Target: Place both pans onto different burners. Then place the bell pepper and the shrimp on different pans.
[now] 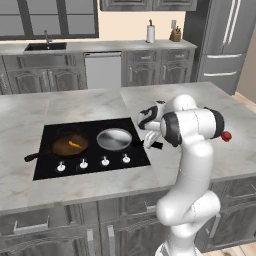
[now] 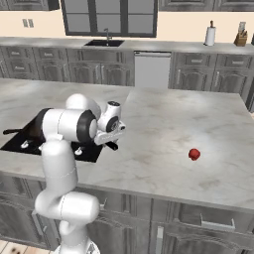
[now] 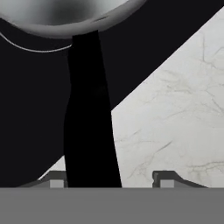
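Pans sit side by side on the black cooktop (image 1: 47,132), each on its own burner. Taking the cooktop as landmark: the cast-iron skillet (image 1: 67,143) rests on its left burner, its short handle reaching past the cooktop's left edge, and the small orange shrimp (image 1: 74,144) lies inside it. The steel pan (image 1: 114,139) rests on the burner toward the cooktop's right side, its black handle (image 3: 89,113) pointing right toward the cooktop's edge. A row of white knobs (image 1: 105,161) runs along the cooktop's front.

The pincer (image 3: 108,183) hangs over that black handle at the cooktop's right edge, seen from the hand view with the handle running up between the two fingertips (image 3: 165,180). Its jaws stand parted, with a clear gap of marble between the handle and the right tip; the left tip lies just beside the handle, and whether it touches cannot be told.

Well to the right of the cooktop, on the bare marble worktop (image 2: 163,124), lies the red bell pepper (image 2: 194,154), apart from both pans.
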You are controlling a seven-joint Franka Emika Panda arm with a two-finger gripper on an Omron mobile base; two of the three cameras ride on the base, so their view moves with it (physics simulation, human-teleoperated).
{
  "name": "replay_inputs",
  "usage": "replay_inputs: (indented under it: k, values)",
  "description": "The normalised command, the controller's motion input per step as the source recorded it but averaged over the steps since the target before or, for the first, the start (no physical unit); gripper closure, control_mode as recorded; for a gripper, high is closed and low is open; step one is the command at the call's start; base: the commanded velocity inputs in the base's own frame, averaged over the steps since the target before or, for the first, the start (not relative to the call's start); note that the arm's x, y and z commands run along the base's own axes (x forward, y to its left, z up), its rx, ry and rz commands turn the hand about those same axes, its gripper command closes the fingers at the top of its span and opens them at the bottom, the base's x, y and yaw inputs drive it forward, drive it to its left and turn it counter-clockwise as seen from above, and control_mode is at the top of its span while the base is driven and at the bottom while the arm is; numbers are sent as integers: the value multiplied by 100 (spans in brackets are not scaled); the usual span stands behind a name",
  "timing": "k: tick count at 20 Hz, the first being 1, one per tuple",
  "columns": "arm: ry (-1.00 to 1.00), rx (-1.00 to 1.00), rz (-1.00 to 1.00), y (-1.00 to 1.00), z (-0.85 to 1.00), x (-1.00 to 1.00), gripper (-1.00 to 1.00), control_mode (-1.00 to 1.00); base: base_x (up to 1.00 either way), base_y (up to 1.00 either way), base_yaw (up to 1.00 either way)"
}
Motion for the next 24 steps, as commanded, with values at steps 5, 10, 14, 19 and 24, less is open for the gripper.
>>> replay_inputs:
  k: [5, 10, 14, 19, 24]
  values:
    - [1, 0, 0, -8, 0, 0, -100, -100, 0, 0, 0]
    - [-1, 0, 0, 0, 68, -1, -100, -100, 0, 0, 0]
    - [-1, 0, 0, 0, 88, -1, -100, -100, 0, 0, 0]
    - [-4, 0, -12, 0, 54, -16, -100, -100, 0, 0, 0]
    - [-3, 0, -44, 0, 11, -20, -100, -100, 0, 0, 0]
